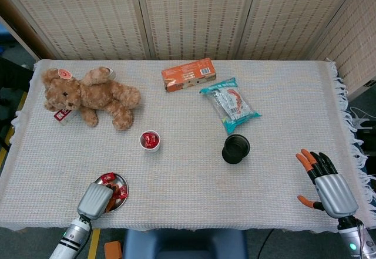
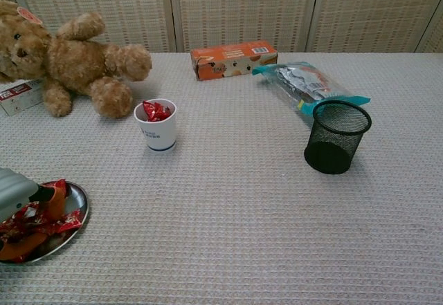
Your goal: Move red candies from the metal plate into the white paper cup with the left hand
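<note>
Down at the near left edge, left hand (image 1: 96, 200) over the metal plate (image 2: 77, 196), fingers (image 2: 55, 193) curled in among the red candies (image 2: 28, 220); cannot tell from either view whether any candy is actually pinched. White paper cup (image 1: 150, 140) well beyond those fingertips, upright, red wrappers already showing inside. Teddy bear (image 1: 91, 96) farther back still. Right hand (image 1: 326, 182) near the right table edge, orange-tipped fingers (image 1: 305, 162) spread wide, holding nothing. Black mesh cup (image 2: 336, 136) left of those fingers, apart from them; snack packet (image 1: 230, 105) and orange box (image 1: 188, 74) beyond it
</note>
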Action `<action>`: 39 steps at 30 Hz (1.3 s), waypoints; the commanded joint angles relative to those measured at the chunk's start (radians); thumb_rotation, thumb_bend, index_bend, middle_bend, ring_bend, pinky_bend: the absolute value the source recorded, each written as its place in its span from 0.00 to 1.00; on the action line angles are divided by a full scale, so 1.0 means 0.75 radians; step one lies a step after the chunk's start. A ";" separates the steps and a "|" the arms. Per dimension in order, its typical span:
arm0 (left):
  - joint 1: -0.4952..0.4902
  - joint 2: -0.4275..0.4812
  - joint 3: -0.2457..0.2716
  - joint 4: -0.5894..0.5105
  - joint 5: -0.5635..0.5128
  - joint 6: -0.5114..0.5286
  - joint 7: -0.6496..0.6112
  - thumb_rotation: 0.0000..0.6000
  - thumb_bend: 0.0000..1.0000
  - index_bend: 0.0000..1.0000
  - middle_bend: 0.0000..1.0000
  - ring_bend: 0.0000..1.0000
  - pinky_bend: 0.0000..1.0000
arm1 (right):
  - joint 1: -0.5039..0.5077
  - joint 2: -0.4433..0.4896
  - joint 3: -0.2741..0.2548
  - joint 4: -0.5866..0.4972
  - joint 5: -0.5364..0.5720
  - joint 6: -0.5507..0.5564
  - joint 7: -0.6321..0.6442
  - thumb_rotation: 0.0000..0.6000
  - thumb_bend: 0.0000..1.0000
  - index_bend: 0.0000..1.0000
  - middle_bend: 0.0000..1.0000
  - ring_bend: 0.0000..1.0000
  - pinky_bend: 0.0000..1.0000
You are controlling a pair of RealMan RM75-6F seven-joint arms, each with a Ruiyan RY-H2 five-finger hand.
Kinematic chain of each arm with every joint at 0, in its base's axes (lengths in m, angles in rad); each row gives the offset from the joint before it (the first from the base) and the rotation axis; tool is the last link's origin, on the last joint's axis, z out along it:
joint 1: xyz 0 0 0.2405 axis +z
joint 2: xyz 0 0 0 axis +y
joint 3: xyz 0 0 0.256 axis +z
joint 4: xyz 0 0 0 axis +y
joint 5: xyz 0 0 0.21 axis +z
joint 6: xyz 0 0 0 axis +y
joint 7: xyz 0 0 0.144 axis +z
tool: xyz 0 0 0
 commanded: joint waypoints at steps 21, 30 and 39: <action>-0.034 0.112 -0.111 -0.142 0.015 0.040 -0.085 1.00 0.41 0.60 0.65 0.83 1.00 | 0.003 -0.002 0.004 -0.001 0.014 -0.009 -0.010 1.00 0.05 0.00 0.00 0.00 0.00; -0.174 0.126 -0.265 -0.236 -0.061 -0.083 -0.085 1.00 0.41 0.60 0.65 0.84 1.00 | 0.010 -0.008 0.016 0.000 0.047 -0.030 -0.021 1.00 0.04 0.00 0.00 0.00 0.00; -0.370 0.056 -0.441 -0.222 -0.226 -0.245 -0.029 1.00 0.41 0.60 0.65 0.84 1.00 | 0.016 -0.012 0.033 0.003 0.093 -0.050 -0.029 1.00 0.04 0.00 0.00 0.00 0.00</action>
